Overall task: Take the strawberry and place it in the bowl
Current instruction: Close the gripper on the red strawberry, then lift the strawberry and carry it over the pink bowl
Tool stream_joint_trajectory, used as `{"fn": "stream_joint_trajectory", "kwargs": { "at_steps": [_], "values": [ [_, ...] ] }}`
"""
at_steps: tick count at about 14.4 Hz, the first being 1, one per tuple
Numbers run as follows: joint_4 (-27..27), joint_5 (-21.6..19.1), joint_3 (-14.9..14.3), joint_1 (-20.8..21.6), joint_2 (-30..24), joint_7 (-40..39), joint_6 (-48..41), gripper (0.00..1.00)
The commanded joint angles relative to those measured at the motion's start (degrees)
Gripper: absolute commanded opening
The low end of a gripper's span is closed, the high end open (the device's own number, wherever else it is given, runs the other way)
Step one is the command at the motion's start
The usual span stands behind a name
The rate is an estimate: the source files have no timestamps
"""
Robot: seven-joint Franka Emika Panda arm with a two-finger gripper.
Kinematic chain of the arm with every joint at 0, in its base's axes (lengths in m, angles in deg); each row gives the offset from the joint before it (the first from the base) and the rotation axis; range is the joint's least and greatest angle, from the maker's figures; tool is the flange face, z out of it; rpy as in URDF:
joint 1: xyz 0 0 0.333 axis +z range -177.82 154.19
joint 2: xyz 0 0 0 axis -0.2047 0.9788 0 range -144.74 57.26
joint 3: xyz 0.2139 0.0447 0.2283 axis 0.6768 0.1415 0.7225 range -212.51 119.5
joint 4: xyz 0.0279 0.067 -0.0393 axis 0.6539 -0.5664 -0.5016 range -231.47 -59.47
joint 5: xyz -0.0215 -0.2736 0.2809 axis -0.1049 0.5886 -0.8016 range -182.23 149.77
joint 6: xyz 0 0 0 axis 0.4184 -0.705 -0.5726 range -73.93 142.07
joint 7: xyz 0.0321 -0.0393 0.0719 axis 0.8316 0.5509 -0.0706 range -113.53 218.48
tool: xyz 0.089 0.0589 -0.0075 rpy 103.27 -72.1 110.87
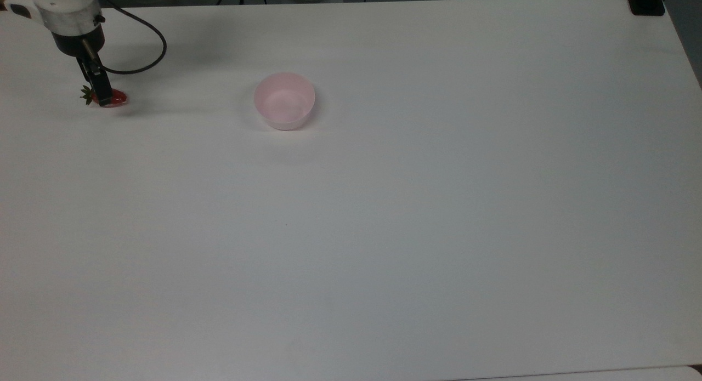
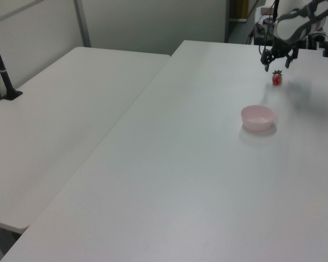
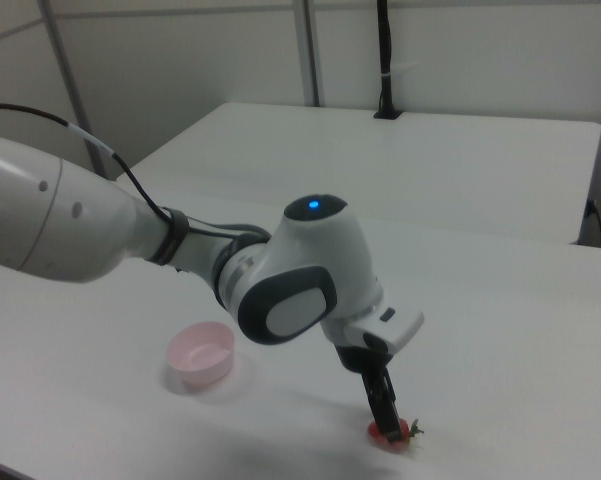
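The gripper (image 1: 102, 97) is down at the strawberry (image 1: 116, 99), which lies on its side on the white tabletop (image 1: 384, 216) near the top view's upper left corner, leaf cap pointing to the top view's left. In the left view the two fingers (image 2: 267, 66) are spread apart and hang just above the berry (image 2: 276, 79), one on each side of it (the gap looks wide enough to take the fruit). In the right view the gripper (image 3: 385, 425) reaches almost to the tabletop, its dark tips overlapping the red of the strawberry (image 3: 394, 436).

So the step in hand is the grasp: the approach looks nearly done, and the berry is not yet lifted. Whether the tips already touch it I cannot tell.

The pink bowl (image 1: 284, 100) stands empty, well apart from the strawberry toward the top view's right.

The next move, as I judge it, calls for a little more descent, closing the fingers on the berry's body, not its cap, then a lift high enough to clear the bowl's rim before carrying it across.
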Motion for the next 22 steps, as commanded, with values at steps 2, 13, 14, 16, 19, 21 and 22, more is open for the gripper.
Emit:
{"fn": "stream_joint_trajectory", "kwargs": {
  "at_steps": [2, 13, 14, 16, 19, 21, 22],
  "values": [
    [-1.46, -1.03, -0.13, -0.39, 3.63, -1.46, 4.26, 0.93],
    [-1.29, -9.12, -0.13, -1.18, 4.34, -10.26, 5.59, 0.00],
    [-1.20, -9.12, -0.22, -1.18, 3.91, -10.17, 5.32, 0.00],
    [-0.15, -9.12, -0.31, -1.26, 1.10, -10.26, 1.65, 0.00],
    [4.49, -9.12, -0.48, -0.13, -3.99, -9.56, -5.90, 0.01],
    [6.79, -9.12, -0.48, 1.89, -5.15, -8.95, -8.99, 0.02],
    [7.23, -9.03, -0.48, 3.90, -5.59, -8.25, -9.70, 0.03]
  ]
}}
